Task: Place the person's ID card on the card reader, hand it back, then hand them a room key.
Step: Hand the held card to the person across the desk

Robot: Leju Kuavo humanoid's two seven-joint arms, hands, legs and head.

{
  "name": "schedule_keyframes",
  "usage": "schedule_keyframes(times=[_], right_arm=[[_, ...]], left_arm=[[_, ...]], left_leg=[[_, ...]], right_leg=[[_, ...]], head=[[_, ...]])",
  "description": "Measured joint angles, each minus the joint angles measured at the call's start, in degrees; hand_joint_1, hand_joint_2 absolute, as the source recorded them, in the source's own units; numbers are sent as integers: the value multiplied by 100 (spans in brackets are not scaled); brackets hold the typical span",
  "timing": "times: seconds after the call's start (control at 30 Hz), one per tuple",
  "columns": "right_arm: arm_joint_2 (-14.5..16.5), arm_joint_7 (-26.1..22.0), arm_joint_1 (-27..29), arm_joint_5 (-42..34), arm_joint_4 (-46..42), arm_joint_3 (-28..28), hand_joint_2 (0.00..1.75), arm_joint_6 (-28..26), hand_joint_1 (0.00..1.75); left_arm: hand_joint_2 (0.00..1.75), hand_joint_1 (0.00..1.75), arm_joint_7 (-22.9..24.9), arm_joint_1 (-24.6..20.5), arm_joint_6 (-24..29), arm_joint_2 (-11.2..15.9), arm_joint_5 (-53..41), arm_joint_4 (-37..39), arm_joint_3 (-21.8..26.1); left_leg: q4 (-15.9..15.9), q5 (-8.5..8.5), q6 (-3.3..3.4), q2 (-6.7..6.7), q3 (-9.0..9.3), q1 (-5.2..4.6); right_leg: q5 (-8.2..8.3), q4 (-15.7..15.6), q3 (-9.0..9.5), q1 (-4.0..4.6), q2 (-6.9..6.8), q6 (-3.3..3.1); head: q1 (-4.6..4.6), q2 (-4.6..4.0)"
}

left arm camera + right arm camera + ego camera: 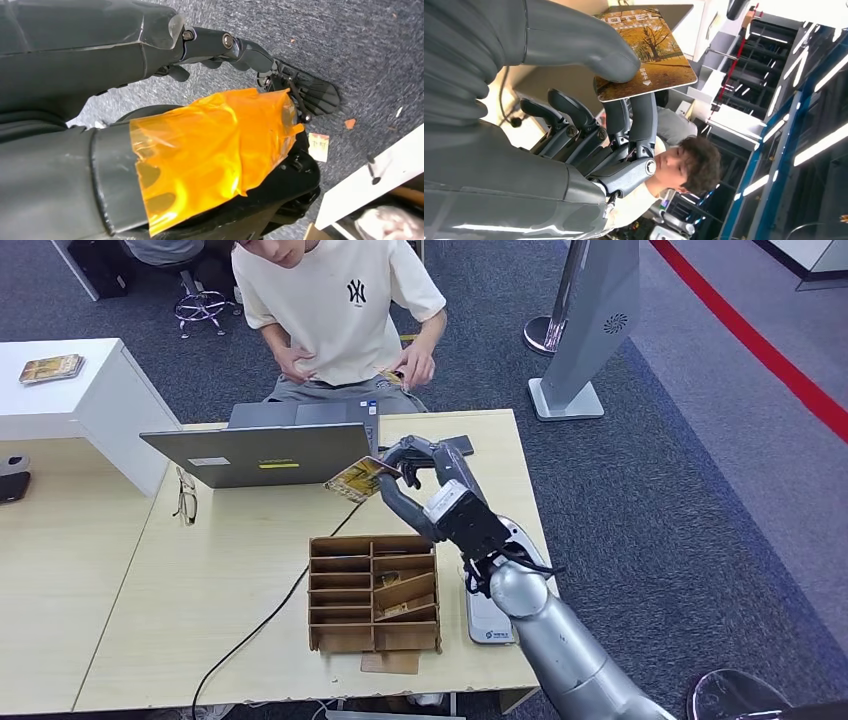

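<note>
My right hand [420,472] is raised above the table between the laptop and the cardboard box. It pinches a room key card [357,479] between thumb and fingers. The right wrist view shows the key card [646,52] close up, printed with autumn trees and the word HOTEL, under my thumb [589,50]. A white card reader [488,620] lies on the table's right side, partly under my right forearm. The person [340,310] sits behind the table with both hands at the lap. My left hand [260,65] hangs over the carpet, its fingers stretched out and holding nothing.
A cardboard compartment box [373,592] with cards in some slots stands at the table's front. An open laptop [270,445], glasses [187,498] and a black cable [260,625] lie to its left. A dark flat device [460,445] sits behind my hand. A white cabinet [90,400] stands left.
</note>
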Motion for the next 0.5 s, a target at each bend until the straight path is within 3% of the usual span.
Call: schedule_keyframes(times=[0.5], right_arm=[[451, 474, -1361, 1156, 1457, 140, 175, -642, 175]], left_arm=[[0, 0, -210, -45, -277, 8, -986, 74, 232]], left_leg=[[0, 5, -1, 1, 1, 0]], right_leg=[[3, 2, -3, 0, 2, -2]], head=[[0, 0]])
